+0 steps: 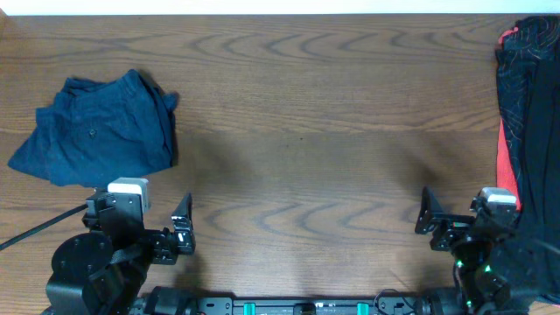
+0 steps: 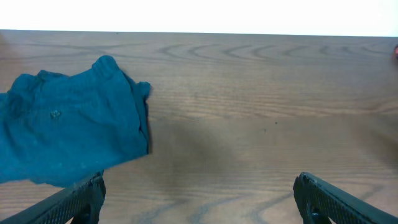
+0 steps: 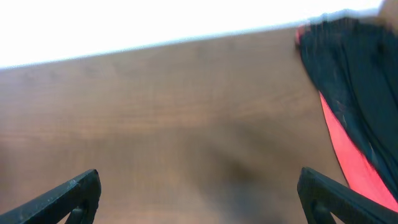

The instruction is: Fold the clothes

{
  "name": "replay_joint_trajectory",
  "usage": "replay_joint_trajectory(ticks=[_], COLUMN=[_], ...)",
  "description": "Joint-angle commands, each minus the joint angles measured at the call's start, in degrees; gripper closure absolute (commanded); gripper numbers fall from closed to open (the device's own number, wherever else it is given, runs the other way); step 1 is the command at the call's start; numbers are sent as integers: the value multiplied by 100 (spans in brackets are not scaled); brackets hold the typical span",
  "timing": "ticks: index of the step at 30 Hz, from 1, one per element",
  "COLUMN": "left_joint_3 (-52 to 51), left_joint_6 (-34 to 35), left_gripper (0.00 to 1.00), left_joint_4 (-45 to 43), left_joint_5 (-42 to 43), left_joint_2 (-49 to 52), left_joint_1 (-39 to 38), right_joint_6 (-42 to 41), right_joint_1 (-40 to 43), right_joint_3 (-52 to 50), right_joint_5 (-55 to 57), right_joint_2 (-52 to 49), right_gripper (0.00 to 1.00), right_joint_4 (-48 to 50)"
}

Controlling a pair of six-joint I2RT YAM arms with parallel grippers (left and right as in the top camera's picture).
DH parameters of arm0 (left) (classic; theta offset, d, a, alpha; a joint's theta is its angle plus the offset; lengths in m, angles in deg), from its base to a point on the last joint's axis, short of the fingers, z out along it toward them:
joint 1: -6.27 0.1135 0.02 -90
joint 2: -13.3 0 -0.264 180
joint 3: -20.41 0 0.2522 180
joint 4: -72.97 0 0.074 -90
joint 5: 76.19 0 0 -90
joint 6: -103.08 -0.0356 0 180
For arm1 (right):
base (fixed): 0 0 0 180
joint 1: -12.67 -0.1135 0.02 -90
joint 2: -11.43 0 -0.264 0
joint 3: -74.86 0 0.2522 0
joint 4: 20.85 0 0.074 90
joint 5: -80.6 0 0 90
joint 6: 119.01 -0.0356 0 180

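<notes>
Navy shorts (image 1: 96,131) lie bunched just beyond the wide-spread left claw (image 1: 138,206).

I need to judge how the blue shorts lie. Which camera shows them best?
The overhead view: the blue shorts lie whole near the table's left end, every edge in frame. The left wrist view brings them closer but cuts them off at its left edge. The right wrist view misses them entirely.

One navy shorts (image 1: 96,131), one black-and-red garment (image 1: 529,114), two pincers, left (image 2: 196,200) and right (image 3: 199,200), one table (image 1: 306,131)
</notes>
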Motion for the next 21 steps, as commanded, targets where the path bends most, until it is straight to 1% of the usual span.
replay_joint_trajectory(ticks=[1,5,8,11,13,15,17,21], left_joint_3=[-26,-26,-26,-26,-26,-26,-26,-26], left_joint_6=[-13,-13,-13,-13,-13,-13,-13,-13], left_gripper=[2,2,2,2,2,2,2,2], left_joint_4=[4,4,4,4,4,4,4,4], left_joint_5=[-87,-87,-85,-87,-87,-87,-85,-87], left_joint_2=[-17,-17,-17,-17,-17,-17,-17,-17], left_joint_1=[-7,-7,-7,-7,-7,-7,-7,-7], right_joint_6=[162,304,435,841,949,935,905,905], right_joint_1=[98,101,98,96,96,96,92,92], right_joint_3=[-789,-1613,-2065,-2535,-2815,-3071,-3056,-3053], right_joint_5=[-76,-177,-201,-304,-328,-332,-339,-337], right_joint_2=[579,1032,1019,1019,1019,1021,1021,1016], right_gripper=[1,1,1,1,1,1,1,1], right_joint_4=[708,1827,2723,3556,3904,4013,3628,3604])
